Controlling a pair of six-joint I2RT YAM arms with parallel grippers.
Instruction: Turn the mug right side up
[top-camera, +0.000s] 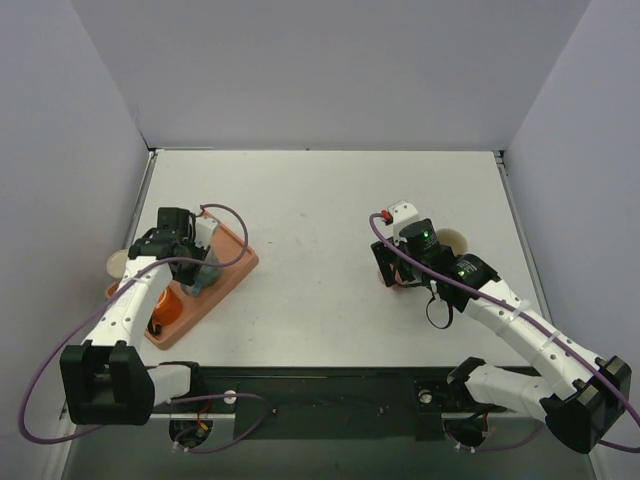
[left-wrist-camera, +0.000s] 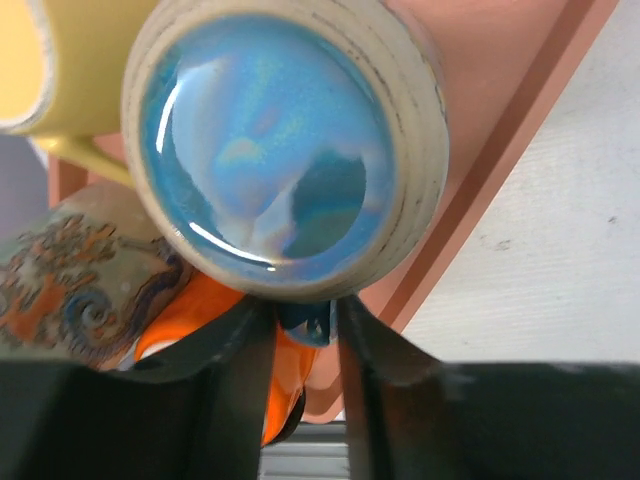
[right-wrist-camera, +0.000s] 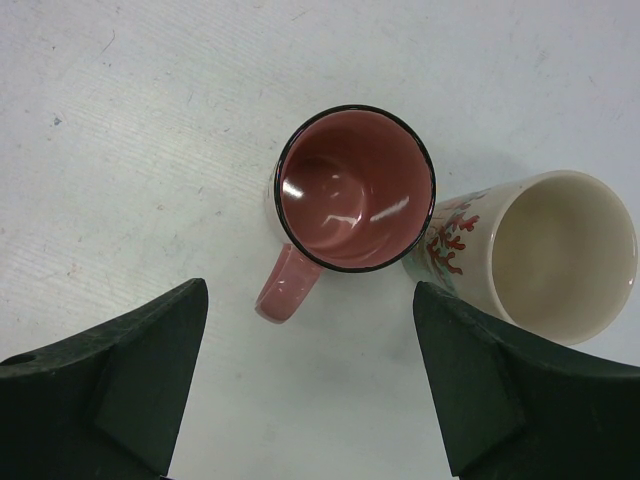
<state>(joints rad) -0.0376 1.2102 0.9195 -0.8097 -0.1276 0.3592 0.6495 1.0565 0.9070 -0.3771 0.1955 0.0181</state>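
Observation:
A beige mug with a blue glazed inside (left-wrist-camera: 270, 150) faces the left wrist camera with its round blue side, over the salmon tray (left-wrist-camera: 500, 150). My left gripper (left-wrist-camera: 305, 320) is partly open around its blue handle (left-wrist-camera: 305, 322). In the top view the left gripper (top-camera: 197, 262) is over the tray (top-camera: 238, 268). A pink mug (right-wrist-camera: 355, 190) stands upright on the table, handle toward the near left. My right gripper (right-wrist-camera: 310, 300) hangs open and empty above it, a finger on either side; in the top view the right gripper (top-camera: 392, 268) hides most of that mug.
A cream mug with a red coral pattern (right-wrist-camera: 545, 255) stands upright right beside the pink mug, and shows in the top view (top-camera: 452, 240). On the tray are a yellow mug (left-wrist-camera: 50, 70), a patterned orange mug (left-wrist-camera: 80, 290) and an orange cup (top-camera: 165, 308).

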